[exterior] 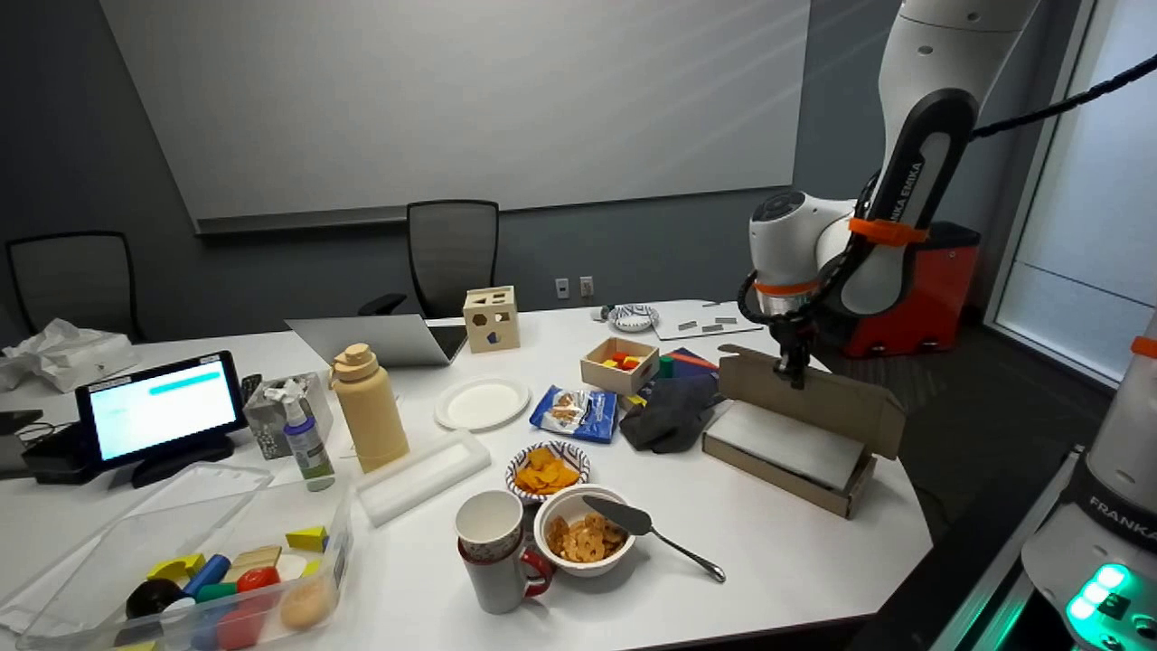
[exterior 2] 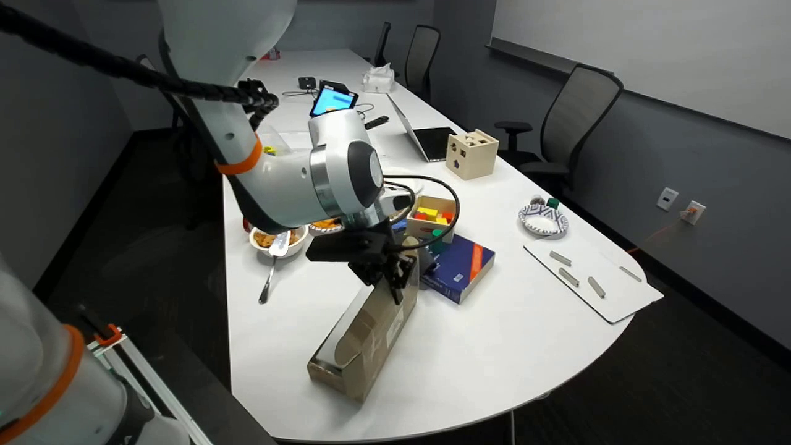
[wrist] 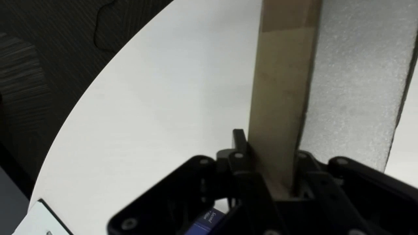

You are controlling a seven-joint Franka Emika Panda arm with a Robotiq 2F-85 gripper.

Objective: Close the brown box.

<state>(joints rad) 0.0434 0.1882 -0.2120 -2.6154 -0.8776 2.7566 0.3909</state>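
Rectangular brown box (exterior: 779,476), cardboard lid (wrist: 282,88) between the tool's (wrist: 271,147) parted fingers (wrist: 239,139)

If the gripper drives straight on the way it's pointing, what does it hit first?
Most likely the raised lid of the brown box: in the wrist view it runs between the parted fingers of the gripper. Depth there is unclear; they may be touching.

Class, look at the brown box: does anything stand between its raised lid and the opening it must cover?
Only the gripper: it straddles the raised lid, with one finger on the inner side. The white slab lies inside the brown box; nothing else visible stands between.
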